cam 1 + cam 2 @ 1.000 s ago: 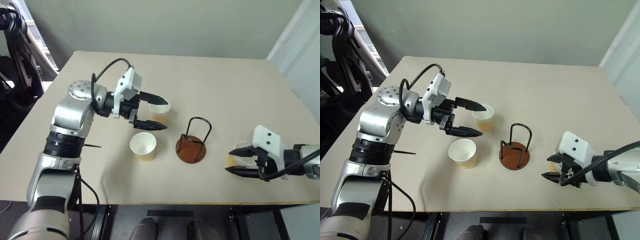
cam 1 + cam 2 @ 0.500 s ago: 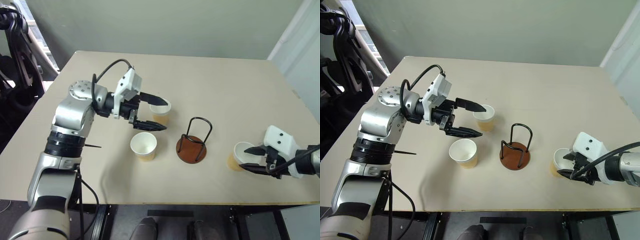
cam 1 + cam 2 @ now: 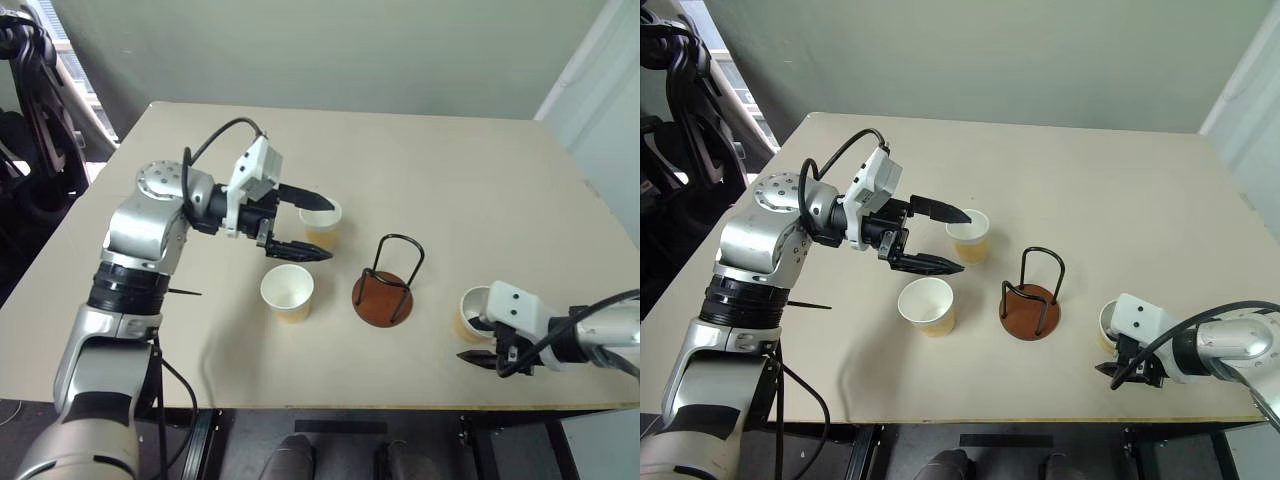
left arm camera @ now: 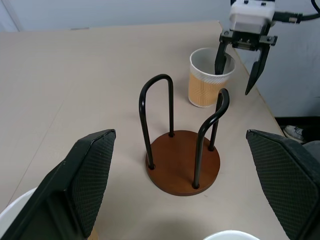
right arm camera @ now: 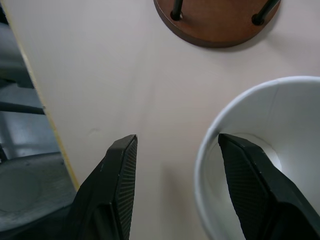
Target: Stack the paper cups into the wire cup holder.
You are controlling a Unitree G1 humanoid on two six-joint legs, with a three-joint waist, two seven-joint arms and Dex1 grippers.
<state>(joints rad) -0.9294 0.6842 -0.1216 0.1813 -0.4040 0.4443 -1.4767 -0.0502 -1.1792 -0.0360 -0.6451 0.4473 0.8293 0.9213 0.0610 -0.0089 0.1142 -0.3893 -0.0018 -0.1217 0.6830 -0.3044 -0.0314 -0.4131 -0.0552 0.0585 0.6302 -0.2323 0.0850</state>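
Three tan paper cups stand upright on the table: one (image 3: 320, 222) behind my left gripper, one (image 3: 287, 290) in front of it, one (image 3: 472, 312) at the right. The wire cup holder (image 3: 381, 298), a brown disc with black loops, stands empty between them. My left gripper (image 3: 326, 229) hovers wide open, pointing at the holder (image 4: 182, 162). My right gripper (image 3: 478, 338) is open and straddles the right cup's rim (image 5: 210, 150). One finger (image 5: 250, 190) is inside the cup, the other (image 5: 117, 190) outside, apart from the wall. The left wrist view shows the right gripper (image 4: 233, 82) at that cup (image 4: 210, 77).
The beige table (image 3: 450, 170) has open room behind the holder. The right cup stands close to the table's front edge (image 3: 420, 406). Dark equipment (image 3: 35, 120) stands off the table's left side.
My right gripper swung round and sank beside the right cup, and one finger now reaches inside it. The left arm, the cups and the holder have not moved.
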